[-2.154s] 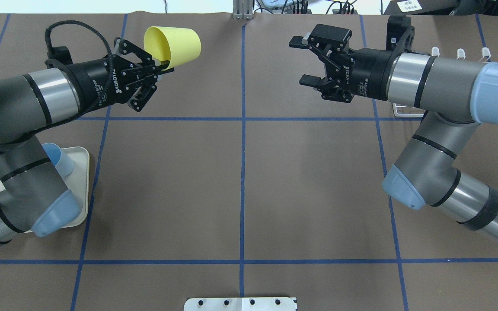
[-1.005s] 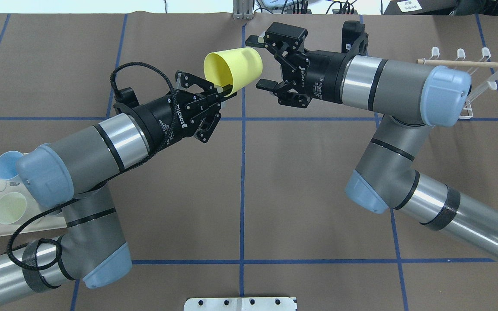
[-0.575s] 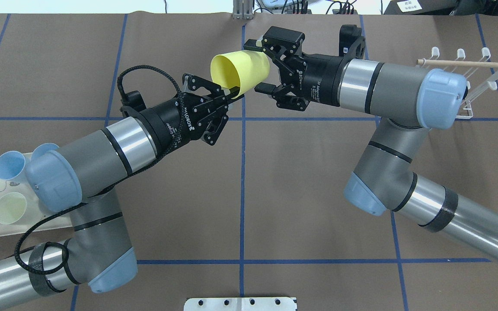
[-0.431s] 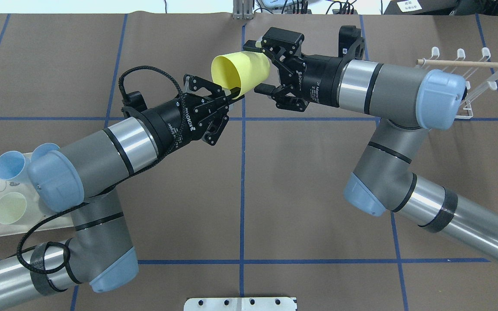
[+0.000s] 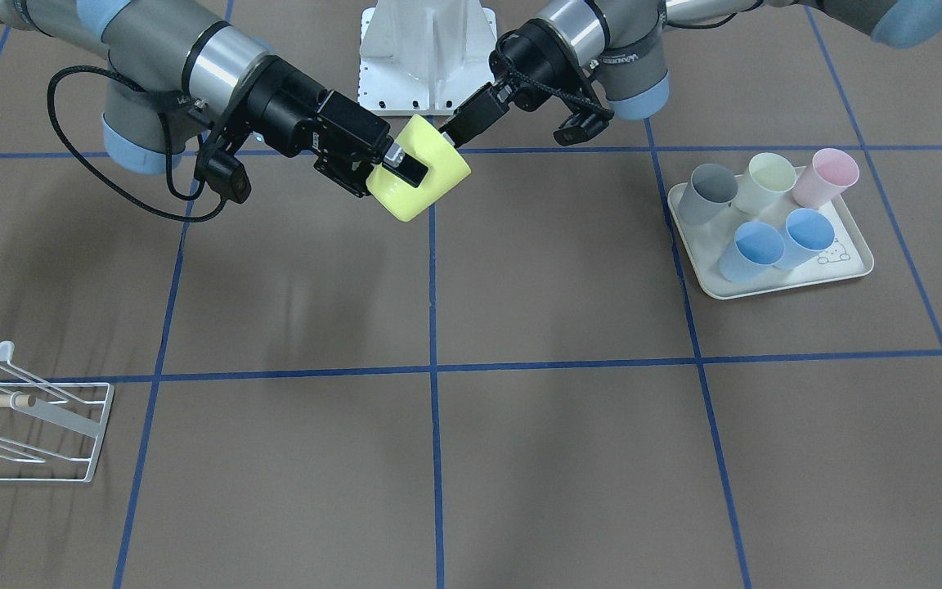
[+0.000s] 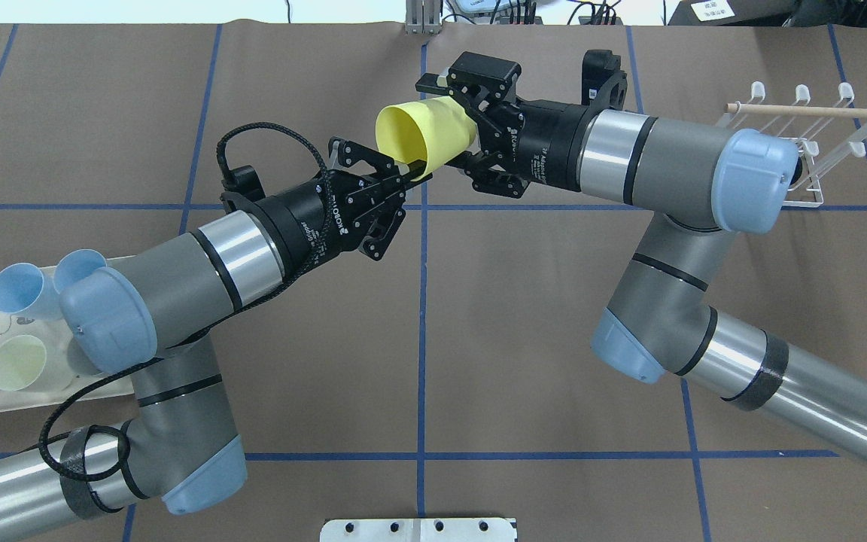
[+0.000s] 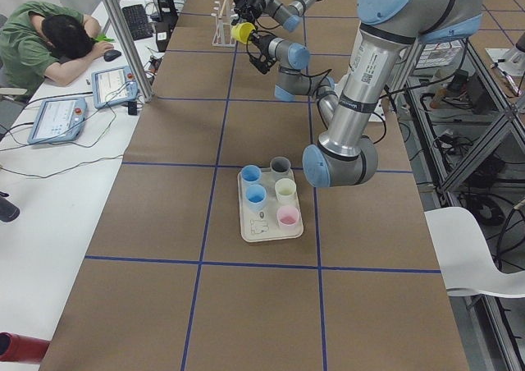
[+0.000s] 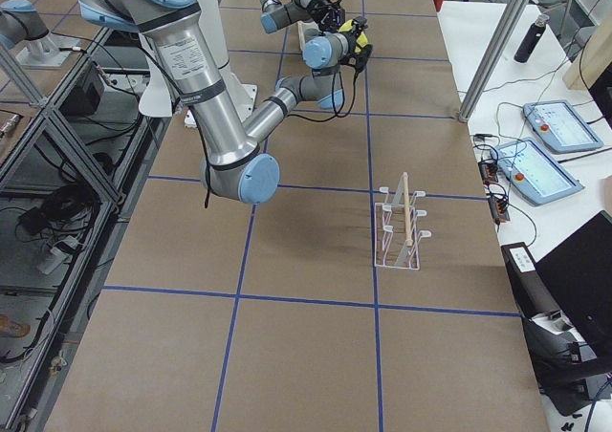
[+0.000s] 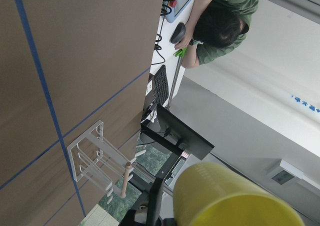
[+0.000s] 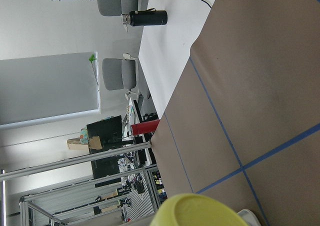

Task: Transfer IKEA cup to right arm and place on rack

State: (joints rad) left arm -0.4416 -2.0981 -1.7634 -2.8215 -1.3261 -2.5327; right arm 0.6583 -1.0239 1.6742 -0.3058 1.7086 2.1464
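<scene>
The yellow IKEA cup hangs on its side above the table's far centre, mouth toward the robot's left. My left gripper is shut on the cup's rim, with one finger inside the mouth. My right gripper is open, and its fingers straddle the cup's closed end from above and below. In the front-facing view the cup sits between the right gripper and the left gripper. The white wire rack with its wooden dowel stands empty at the far right, also visible as the rack.
A cream tray holding several pastel cups sits on the robot's left side, its rim partly under the left arm. A person leans on the side desk beyond the table. Blue tape lines cross the brown table cover.
The left arm carried the cup from the far left toward the centre. The right arm swung left from the rack, and its open fingers slid over the cup's closed end.
</scene>
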